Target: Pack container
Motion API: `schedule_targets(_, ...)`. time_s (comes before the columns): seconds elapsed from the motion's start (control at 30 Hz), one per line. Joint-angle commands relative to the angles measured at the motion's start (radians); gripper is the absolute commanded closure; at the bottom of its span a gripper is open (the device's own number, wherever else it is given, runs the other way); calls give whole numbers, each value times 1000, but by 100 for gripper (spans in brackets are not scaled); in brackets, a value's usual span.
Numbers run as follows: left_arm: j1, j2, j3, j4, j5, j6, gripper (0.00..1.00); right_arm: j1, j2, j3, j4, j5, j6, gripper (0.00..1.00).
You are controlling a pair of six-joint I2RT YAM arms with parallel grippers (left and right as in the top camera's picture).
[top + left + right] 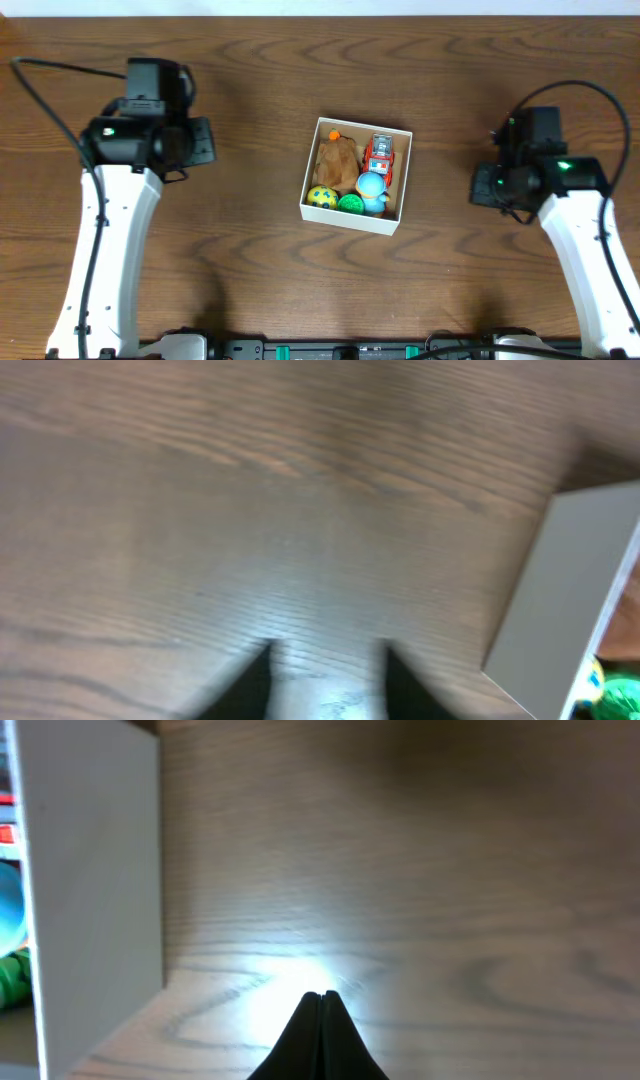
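Item one, the container (357,175): a small square open-top cardboard box with white outer walls and a tan-brown inside, standing flat near the middle of the dark wooden table (250,70), slightly turned against the table edge. Contents, packed close together: a brown plush toy (337,158) in the far-left part, with a small orange piece (333,132) at its far end; a red toy (379,153) beside it on the right, its exact kind too small to make out; a light blue round toy (371,186) at the near right; a yellow ball with green spots (321,196) in the near-left corner; and a plain green ball (350,203) between those two. Item two, the left gripper (327,650): moving over bare wood well to the left of the box, its two dark fingers spread with table showing in the gap, holding nothing; its wrist camera catches one white wall of the box at the right edge. Item three, the right gripper (320,1000): to the right of the box and apart from it, its fingers pressed together to a single point with nothing between them, over a bright patch of light on the wood.
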Motion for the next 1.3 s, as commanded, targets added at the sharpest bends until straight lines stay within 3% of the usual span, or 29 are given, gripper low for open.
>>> schedule_targets(0.0,69,2,-1,-6,63,-10,89,72,93,-4,46,-5,44,99)
schedule_targets(0.4,105,2,-1,-5,65,-10,89,185,389,-4,449,-79,53,99)
schedule_targets(0.77,105,2,-1,-5,65,-10,89,192,459,-2,786,-186,53,98)
schedule_targets(1.03,105,2,-1,-5,65,-10,88,191,459,-2,866,-200,51,96)
schedule_targets(1.27,105,2,-1,-5,65,-10,89,191,459,-2,895,-346,23,94)
